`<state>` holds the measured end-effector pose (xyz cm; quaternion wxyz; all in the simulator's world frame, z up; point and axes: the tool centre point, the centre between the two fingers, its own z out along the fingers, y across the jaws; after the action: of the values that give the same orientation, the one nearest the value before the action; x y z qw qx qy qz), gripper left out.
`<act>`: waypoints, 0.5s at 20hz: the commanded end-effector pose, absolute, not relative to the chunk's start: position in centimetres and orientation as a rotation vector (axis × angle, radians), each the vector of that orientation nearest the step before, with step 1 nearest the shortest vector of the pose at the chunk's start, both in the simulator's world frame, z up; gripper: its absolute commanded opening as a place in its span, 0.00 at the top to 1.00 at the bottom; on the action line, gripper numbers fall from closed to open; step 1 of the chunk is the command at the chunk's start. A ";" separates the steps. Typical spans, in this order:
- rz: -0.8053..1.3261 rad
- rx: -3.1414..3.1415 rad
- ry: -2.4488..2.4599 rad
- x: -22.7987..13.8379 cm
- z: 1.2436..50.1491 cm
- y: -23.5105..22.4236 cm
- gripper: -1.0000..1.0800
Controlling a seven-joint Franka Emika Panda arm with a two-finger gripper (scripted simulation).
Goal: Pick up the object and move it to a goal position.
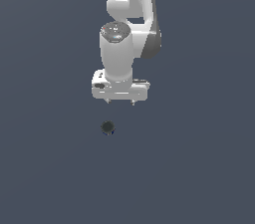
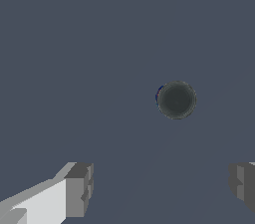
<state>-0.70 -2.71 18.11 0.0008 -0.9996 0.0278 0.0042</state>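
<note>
A flat, featureless slate-grey table [image 1: 199, 168] fills both views, with nothing on it to mark a goal, so you have to work from the hand and the puck alone. Start with what is nearest you: the hand [image 1: 120, 102] hangs above the table, pointing straight down, and its fingers [image 2: 78, 189] stand wide apart with nothing between them. The gap looks much wider than the object needs, but the fingers are nearer the camera, so you have less margin on width than it seems, though no reason to open further.

Beyond the fingertips, lying on the table, is the object [image 2: 176, 99], a small dark round puck with a sliver of blue along its side. It is not under the hand yet. It sits ahead of the fingertips and off toward one finger rather than on the midline between them; in the exterior view it lies below the hand and a little toward that view's left.

So travel sideways first, keeping your height, until the puck rests midway between the two fingers in the wrist view. Only then descend, straight down. The puck looks low, so go deep enough for the pads to meet its side, not its top rim. Close gently and evenly; an off-centre close would likely shove the puck.
</note>
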 end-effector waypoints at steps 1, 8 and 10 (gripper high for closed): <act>0.013 -3.139 0.087 -0.7 18.1 -2.7 0.04; 0.010 -3.150 0.087 -0.8 19.2 -3.9 0.04; 0.009 -3.153 0.084 -0.8 19.5 -4.1 0.04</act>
<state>-0.78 -3.93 19.23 -0.0051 -0.9996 0.0274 0.0031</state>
